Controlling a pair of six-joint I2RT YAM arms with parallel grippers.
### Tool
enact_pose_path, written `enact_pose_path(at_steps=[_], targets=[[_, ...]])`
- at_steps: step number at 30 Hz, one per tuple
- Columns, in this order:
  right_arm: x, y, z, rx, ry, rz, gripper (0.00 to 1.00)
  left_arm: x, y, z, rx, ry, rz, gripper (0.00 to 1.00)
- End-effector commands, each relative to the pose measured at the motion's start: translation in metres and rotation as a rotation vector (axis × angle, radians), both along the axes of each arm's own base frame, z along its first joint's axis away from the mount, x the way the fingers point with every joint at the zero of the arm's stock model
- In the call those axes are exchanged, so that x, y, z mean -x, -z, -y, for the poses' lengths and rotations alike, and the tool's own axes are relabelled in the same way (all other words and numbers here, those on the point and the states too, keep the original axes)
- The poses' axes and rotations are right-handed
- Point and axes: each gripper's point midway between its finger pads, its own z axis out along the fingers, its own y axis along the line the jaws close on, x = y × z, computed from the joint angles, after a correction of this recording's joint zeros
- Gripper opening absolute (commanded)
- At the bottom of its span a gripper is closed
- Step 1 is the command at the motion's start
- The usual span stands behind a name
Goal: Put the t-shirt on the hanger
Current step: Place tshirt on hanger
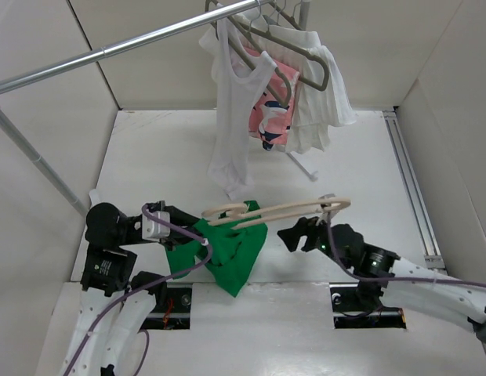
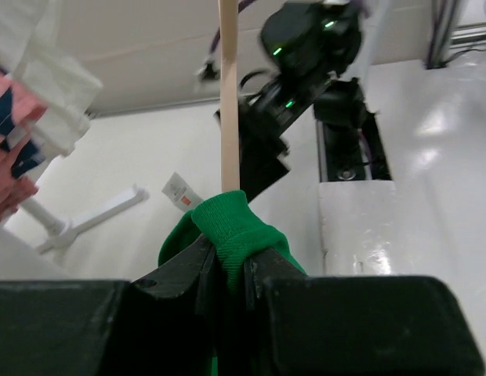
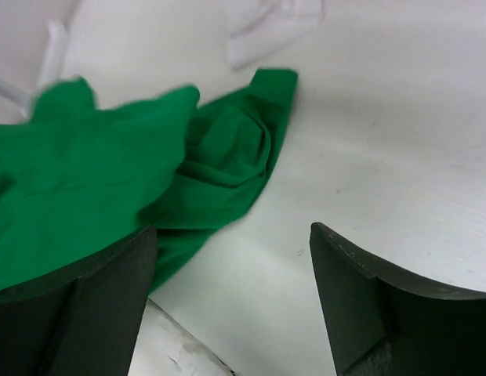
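Pinching a fold of the t-shirt [image 1: 231, 254] in my left tool [image 2: 230, 270], right against the hanger [image 1: 282, 209]; my right tool [image 3: 231, 235] hangs spread above the desk [image 1: 165, 149].

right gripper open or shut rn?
Open. In the right wrist view the right gripper has its fingers wide apart, nothing between them; the t-shirt lies beyond.
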Motion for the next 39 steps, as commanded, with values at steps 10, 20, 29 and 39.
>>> enact_pose_path(at_steps=[10, 20, 29, 39], targets=[[-0.010, -0.094, -0.108, -0.373, -0.429, 0.299, 0.83, 0.040, 0.005, -0.004, -0.064, 0.158, 0.098, 0.00], [0.017, -0.108, -0.137, -0.393, -0.637, 0.329, 0.84, 0.028, 0.002, -0.005, -0.054, 0.080, 0.143, 0.00], [0.038, -0.094, -0.126, -0.376, -0.672, 0.278, 0.82, 0.019, 0.000, -0.006, -0.056, 0.034, 0.168, 0.00], [0.047, -0.109, -0.130, -0.339, -0.758, 0.328, 0.85, 0.019, -0.022, -0.001, 0.028, 0.046, 0.149, 0.00]])
